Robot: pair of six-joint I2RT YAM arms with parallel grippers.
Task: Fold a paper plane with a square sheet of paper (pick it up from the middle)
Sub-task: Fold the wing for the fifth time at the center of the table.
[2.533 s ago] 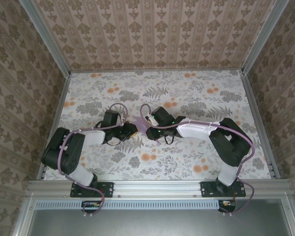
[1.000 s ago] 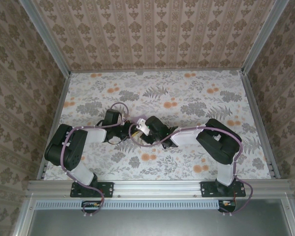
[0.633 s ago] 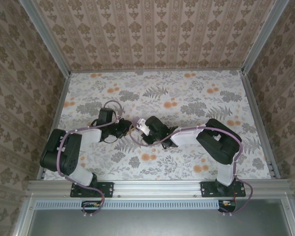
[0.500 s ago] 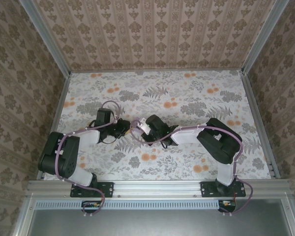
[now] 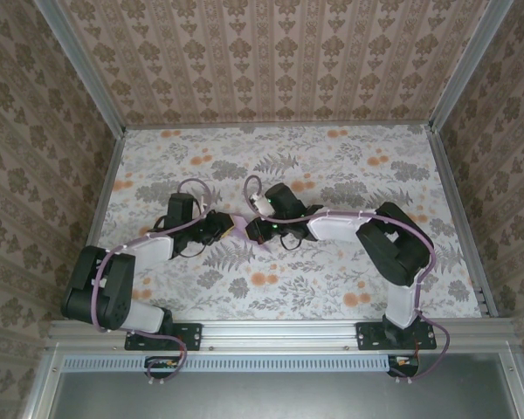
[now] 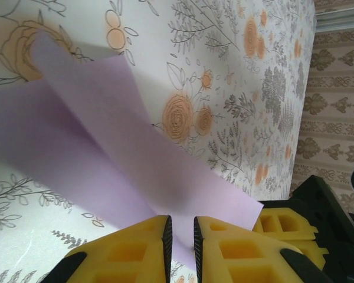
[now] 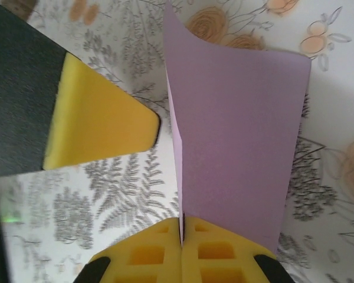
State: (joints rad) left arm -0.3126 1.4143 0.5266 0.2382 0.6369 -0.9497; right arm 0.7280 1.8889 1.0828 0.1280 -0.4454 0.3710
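Lilac-purple paper, the square sheet of paper [image 5: 241, 230], hangs between the two grippers over the middle of the floral-printed table [image 5: 349, 166]. It is thin, matte and smooth, bent along one sharp crease so that two flat panels meet in a V.

Since half a second ago, the left arm's elbow has dropped toward the near-left corner. The right wrist has swung slightly farther from the bases.

The right gripper [image 7: 182, 227] has its yellow fingers pressed together on the creased edge. The left gripper [image 6: 182, 227] keeps a narrow gap, with the sheet's lower edge running into it. Those pads do not pinch the paper.
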